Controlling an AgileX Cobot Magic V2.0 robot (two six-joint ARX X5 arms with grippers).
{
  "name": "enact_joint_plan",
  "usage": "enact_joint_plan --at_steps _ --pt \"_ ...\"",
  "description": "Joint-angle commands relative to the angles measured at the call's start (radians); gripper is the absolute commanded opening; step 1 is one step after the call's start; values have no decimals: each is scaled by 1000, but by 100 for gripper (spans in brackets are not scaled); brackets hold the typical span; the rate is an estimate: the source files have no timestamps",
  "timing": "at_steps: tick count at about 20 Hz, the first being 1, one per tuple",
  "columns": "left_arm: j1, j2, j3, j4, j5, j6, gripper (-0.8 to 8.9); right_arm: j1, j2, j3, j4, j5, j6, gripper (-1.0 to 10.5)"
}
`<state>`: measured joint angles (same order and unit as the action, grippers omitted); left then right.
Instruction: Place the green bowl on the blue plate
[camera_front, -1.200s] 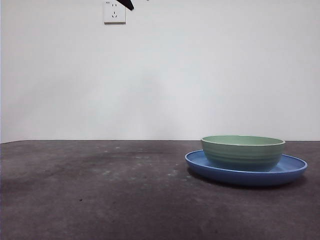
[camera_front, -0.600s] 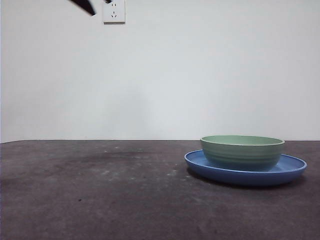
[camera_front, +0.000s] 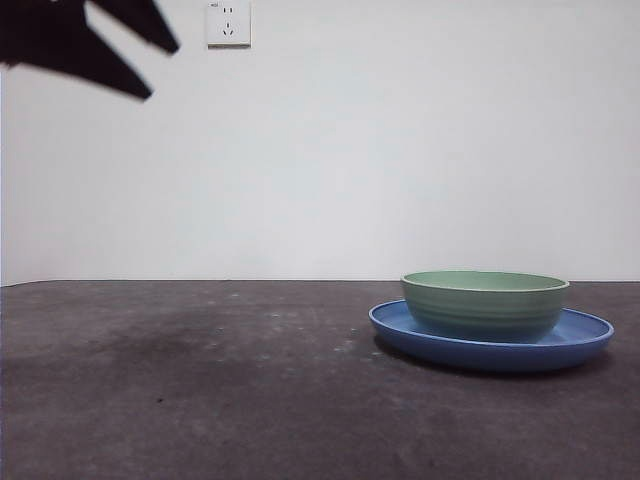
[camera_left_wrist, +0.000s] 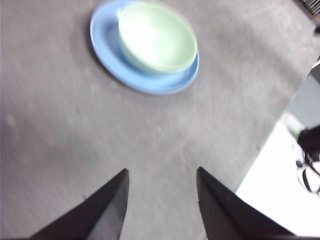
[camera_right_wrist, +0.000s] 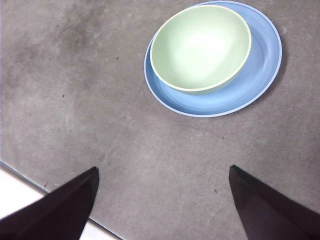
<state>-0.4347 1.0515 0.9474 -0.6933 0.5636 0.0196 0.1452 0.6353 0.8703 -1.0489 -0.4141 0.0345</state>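
The green bowl (camera_front: 485, 305) stands upright inside the blue plate (camera_front: 588, 332) at the right of the table. Nothing holds either of them. My left gripper (camera_front: 163, 70) hangs open and empty high at the top left of the front view, far from them. In its blurred wrist view the open left gripper (camera_left_wrist: 162, 171) is above bare table, with the bowl (camera_left_wrist: 157, 37) and plate (camera_left_wrist: 107, 50) well beyond it. My right gripper (camera_right_wrist: 163, 170) is wide open and empty, high above the table, short of the bowl (camera_right_wrist: 200, 47) and plate (camera_right_wrist: 262, 65).
The table is dark grey and mottled (camera_front: 200, 380). A white wall with a socket (camera_front: 228, 22) stands behind it. The table's edge shows in the right wrist view (camera_right_wrist: 30, 182) and in the left wrist view (camera_left_wrist: 270, 140).
The black gripper at the top of the front view has moved left and down, and shows larger now. The bowl and plate have not moved.
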Motion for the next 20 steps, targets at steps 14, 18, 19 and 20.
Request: enact_joint_plan --at_steps 14,18,19,20 --pt "-12 -24 -79 116 145 -35 218 3 3 20 8 3 43 418" --pt "-12 -24 -79 114 145 -36 218 3 3 20 9 7 61 417" --pt "-12 -24 -79 114 145 -36 218 3 4 20 10 17 68 417" --pt "-12 -24 -79 114 145 -36 218 3 4 20 13 45 86 417"
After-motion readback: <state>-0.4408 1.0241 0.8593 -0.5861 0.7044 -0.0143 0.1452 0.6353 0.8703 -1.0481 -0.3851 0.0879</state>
